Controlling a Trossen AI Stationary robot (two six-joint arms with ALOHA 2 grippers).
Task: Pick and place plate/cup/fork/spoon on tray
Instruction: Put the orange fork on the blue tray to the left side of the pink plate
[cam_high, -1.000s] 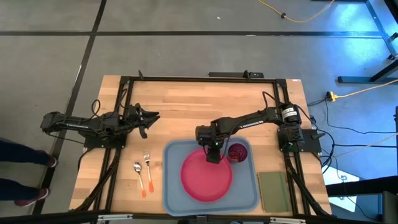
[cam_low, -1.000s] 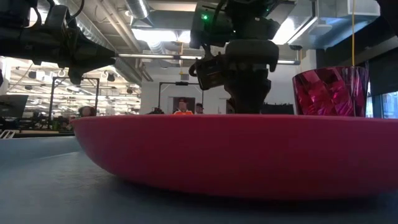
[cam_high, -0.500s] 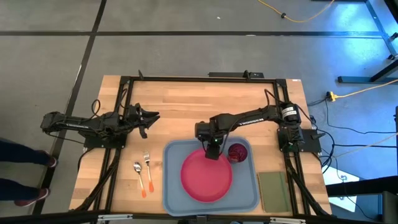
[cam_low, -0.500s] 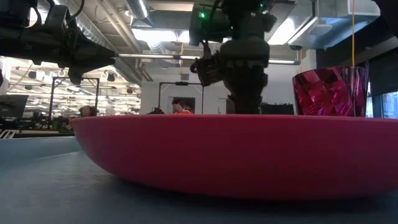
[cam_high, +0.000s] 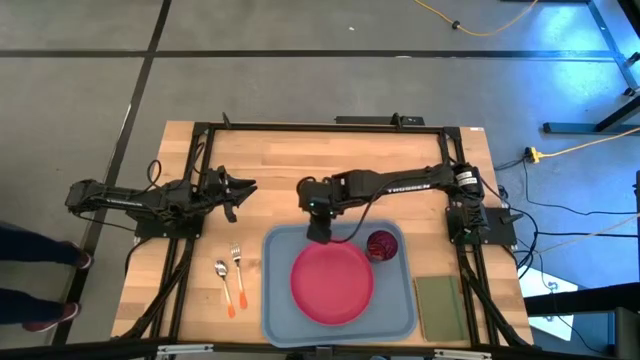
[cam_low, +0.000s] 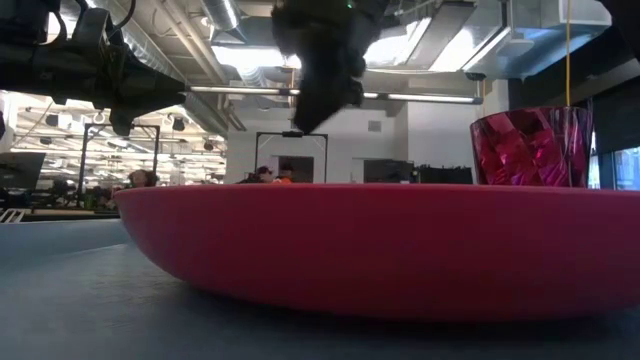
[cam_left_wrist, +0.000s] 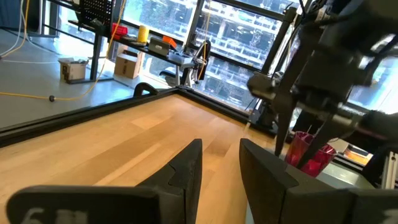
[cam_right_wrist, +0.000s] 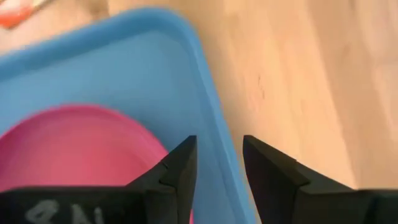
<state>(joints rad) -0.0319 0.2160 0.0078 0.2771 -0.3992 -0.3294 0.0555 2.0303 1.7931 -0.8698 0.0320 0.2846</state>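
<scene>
The plate (cam_high: 331, 283) and the cup (cam_high: 381, 244) are seen inside the tray (cam_high: 280, 310); the fork (cam_high: 238, 268) and spoon (cam_high: 224, 283) lie on the desk (cam_high: 290, 165) beside it. The right gripper (cam_high: 317, 228) is held spread over the tray's far rim, empty. The left gripper (cam_high: 243, 188), spread, is kept farther back.

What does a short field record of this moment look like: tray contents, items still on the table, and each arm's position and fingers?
on tray: plate, cup
off tray, on table: fork and spoon, left of the tray
beside tray, right: olive green pad
right gripper: over the tray's far left rim, fingers open, empty
left gripper: parked at table's left, fingers open, empty
</scene>
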